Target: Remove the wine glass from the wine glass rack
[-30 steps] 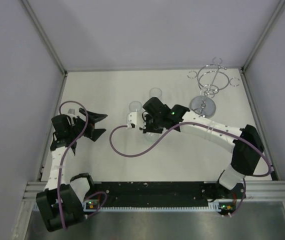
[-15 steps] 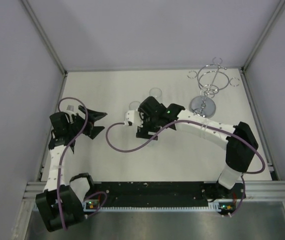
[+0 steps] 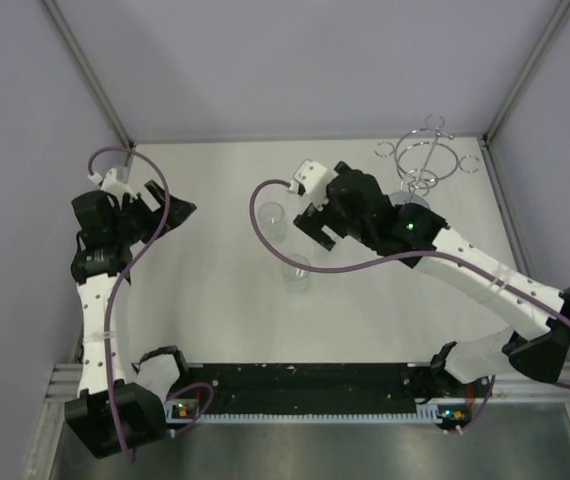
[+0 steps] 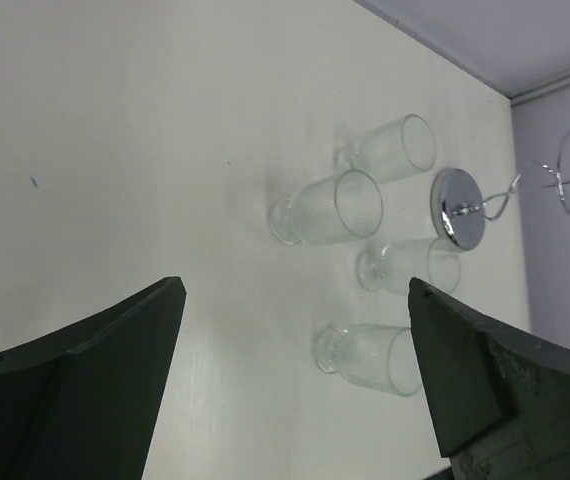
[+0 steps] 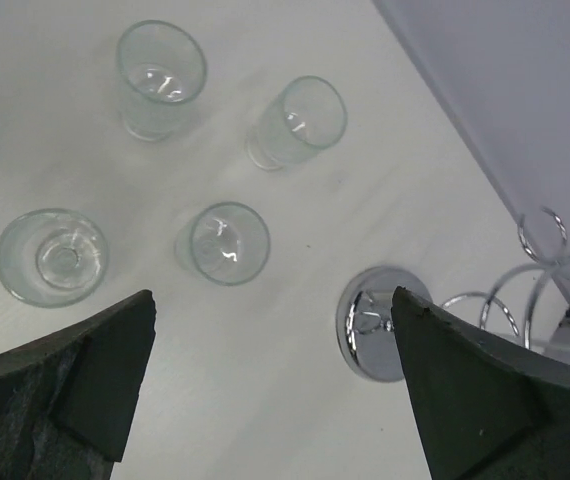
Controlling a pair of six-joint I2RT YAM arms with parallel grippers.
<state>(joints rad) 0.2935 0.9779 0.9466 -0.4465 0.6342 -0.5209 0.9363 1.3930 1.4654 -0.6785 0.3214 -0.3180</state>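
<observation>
The wine glass rack [image 3: 420, 165] stands at the back right, a silver wire stand on a round shiny base [image 5: 370, 325]. I see no glass on its loops [image 5: 525, 285]. Several wine glasses stand upright on the table to its left, such as one [image 5: 225, 243] near the base and another [image 3: 296, 272] nearer the front. My right gripper [image 5: 273, 300] hangs open and empty above the table between the glasses and the rack base. My left gripper [image 4: 295, 285] is open and empty too, raised at the left and facing the glasses [image 4: 330, 208].
Grey walls close the table [image 3: 205, 180] in at the back and both sides. The right arm's purple cable [image 3: 355, 265] loops over the middle. The arm bases sit on a black rail [image 3: 305, 380] at the near edge.
My right gripper opened, then rose and swung back right toward the rack. My left arm lifted and moved toward the back.
</observation>
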